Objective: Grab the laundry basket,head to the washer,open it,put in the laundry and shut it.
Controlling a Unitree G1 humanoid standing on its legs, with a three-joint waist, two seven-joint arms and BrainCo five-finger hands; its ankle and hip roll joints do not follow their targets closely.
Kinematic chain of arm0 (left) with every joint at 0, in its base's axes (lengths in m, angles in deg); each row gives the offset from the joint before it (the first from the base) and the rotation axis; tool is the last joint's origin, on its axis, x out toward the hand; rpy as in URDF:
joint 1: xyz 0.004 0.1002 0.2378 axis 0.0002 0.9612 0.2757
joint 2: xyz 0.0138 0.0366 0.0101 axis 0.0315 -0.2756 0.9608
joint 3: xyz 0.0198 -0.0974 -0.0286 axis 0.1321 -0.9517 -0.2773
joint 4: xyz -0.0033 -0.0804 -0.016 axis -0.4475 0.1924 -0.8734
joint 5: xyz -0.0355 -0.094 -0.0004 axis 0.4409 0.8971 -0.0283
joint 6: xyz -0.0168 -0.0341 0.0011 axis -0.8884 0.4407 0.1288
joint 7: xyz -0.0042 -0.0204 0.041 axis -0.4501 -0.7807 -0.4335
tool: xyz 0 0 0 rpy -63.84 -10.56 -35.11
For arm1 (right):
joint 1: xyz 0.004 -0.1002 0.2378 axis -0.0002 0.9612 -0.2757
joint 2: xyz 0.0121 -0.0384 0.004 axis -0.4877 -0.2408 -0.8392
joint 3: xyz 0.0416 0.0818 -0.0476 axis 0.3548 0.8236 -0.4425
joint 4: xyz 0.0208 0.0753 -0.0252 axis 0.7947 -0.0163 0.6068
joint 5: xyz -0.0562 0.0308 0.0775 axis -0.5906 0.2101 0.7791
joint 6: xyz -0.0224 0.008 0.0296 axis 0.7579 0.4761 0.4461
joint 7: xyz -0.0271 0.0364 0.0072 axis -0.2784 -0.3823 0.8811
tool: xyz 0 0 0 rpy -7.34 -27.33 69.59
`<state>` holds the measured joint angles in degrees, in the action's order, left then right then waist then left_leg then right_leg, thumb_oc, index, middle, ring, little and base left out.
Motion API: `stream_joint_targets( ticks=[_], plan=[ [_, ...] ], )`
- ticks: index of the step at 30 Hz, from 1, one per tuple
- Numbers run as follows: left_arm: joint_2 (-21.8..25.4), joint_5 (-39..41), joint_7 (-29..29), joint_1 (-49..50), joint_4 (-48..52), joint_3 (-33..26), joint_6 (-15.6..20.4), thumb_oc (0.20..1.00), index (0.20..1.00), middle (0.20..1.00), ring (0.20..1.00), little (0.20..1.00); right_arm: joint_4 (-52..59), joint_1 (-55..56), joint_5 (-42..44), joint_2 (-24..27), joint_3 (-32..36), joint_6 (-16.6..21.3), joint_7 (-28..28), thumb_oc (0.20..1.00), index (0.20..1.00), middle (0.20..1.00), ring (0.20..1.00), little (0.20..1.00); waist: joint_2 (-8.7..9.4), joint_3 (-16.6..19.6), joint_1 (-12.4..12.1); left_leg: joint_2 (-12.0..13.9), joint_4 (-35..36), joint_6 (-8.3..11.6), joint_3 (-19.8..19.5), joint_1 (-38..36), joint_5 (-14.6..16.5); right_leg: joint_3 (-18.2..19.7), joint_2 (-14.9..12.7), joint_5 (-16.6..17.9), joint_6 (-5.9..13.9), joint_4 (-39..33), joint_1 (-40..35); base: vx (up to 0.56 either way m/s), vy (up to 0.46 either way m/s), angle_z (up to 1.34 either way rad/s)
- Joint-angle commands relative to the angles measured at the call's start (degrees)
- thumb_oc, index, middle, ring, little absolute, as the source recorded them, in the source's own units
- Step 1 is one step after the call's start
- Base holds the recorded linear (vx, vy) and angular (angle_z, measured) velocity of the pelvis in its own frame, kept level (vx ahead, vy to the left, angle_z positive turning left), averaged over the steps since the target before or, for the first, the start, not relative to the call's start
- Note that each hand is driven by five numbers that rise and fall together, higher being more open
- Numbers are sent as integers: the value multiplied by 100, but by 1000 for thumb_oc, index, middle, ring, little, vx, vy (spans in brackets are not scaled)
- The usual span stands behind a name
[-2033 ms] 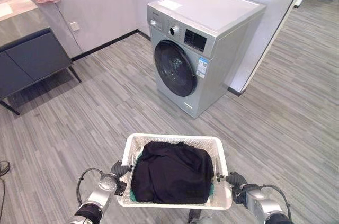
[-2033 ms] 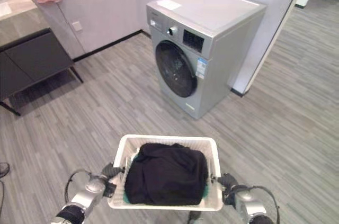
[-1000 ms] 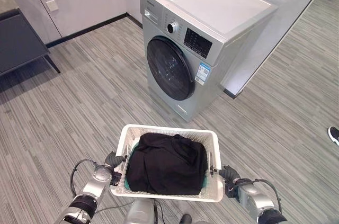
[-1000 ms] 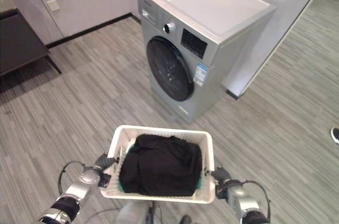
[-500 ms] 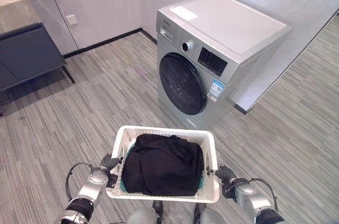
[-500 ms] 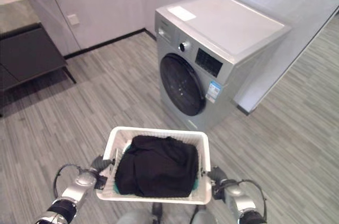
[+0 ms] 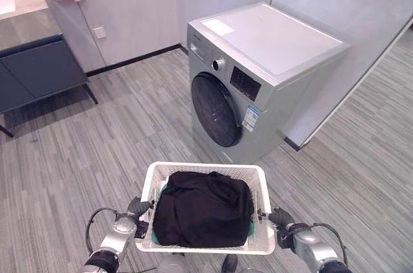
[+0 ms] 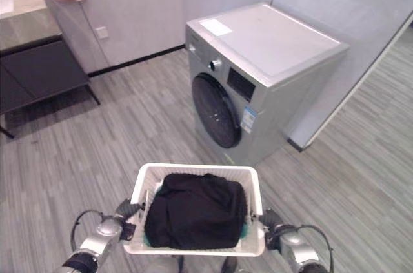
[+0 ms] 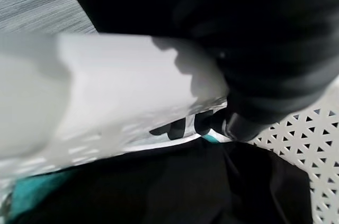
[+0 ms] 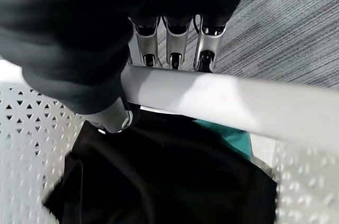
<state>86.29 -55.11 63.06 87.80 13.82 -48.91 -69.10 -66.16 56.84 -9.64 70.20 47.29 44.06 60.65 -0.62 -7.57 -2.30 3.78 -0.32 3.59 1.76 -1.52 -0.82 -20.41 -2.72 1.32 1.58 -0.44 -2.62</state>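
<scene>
I carry the laundry basket (image 7: 204, 207) in front of me, off the floor, with my left hand (image 7: 137, 208) curled round its left rim and my right hand (image 7: 281, 218) curled round its right rim; in the right wrist view my fingers (image 10: 175, 36) wrap the white rim bar from outside and the thumb sits inside. A heap of black laundry (image 7: 204, 207) fills it, with something teal beneath. The washer (image 7: 258, 79) stands ahead, far and a little to the right, its round dark door (image 7: 216, 110) shut and turned towards my left side rather than square to me. So I judge I must come closer and round to face that door; neither hand is free for it yet. A sticker (image 7: 250, 118) sits right of the door and another on the top, but I cannot read either. A dark desk (image 7: 39, 70) stands far left.
</scene>
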Motion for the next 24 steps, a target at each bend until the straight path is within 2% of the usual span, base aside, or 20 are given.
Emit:
stream_joint_targets(
  ticks=[1,10,13,15,21,24],
  plan=[
    [-239,1034,403,-1,751,-520,312,200,200,200,200,200,-75,-122,342,202,351,209,29,200,200,200,200,200,160,137,119,-553,-303,-250,-53,283,200,611,-178,-275,263,136,192,40,58,-13],
    [-128,858,483,115,627,-606,254,200,200,200,200,200,145,56,74,135,216,117,160,200,200,200,200,200,165,207,46,-481,-59,-330,127,37,203,731,-192,-258,330,89,100,41,25,-19],
    [49,427,550,195,858,-640,193,200,200,200,200,200,698,190,-30,260,235,115,228,200,200,200,200,200,198,202,70,-457,-71,-315,131,17,229,757,-167,-288,324,76,84,29,-52,-2],
    [155,213,668,244,980,-711,155,200,200,200,200,200,954,318,61,362,324,125,356,200,200,200,200,200,224,168,103,-425,-137,-281,133,33,261,763,-141,-325,309,91,75,15,-110,0],
    [525,289,870,343,1339,-976,127,200,200,200,200,200,1759,324,193,656,414,31,651,200,200,200,200,200,235,128,148,-325,-330,-172,147,87,283,749,-70,-362,271,61,28,8,-80,0],
    [707,391,972,265,1358,-997,171,200,200,200,200,200,2053,181,531,844,285,-13,913,200,200,200,200,200,253,136,153,-284,-377,-120,126,118,268,700,-53,-395,250,81,20,-5,-51,0]
  ],
)
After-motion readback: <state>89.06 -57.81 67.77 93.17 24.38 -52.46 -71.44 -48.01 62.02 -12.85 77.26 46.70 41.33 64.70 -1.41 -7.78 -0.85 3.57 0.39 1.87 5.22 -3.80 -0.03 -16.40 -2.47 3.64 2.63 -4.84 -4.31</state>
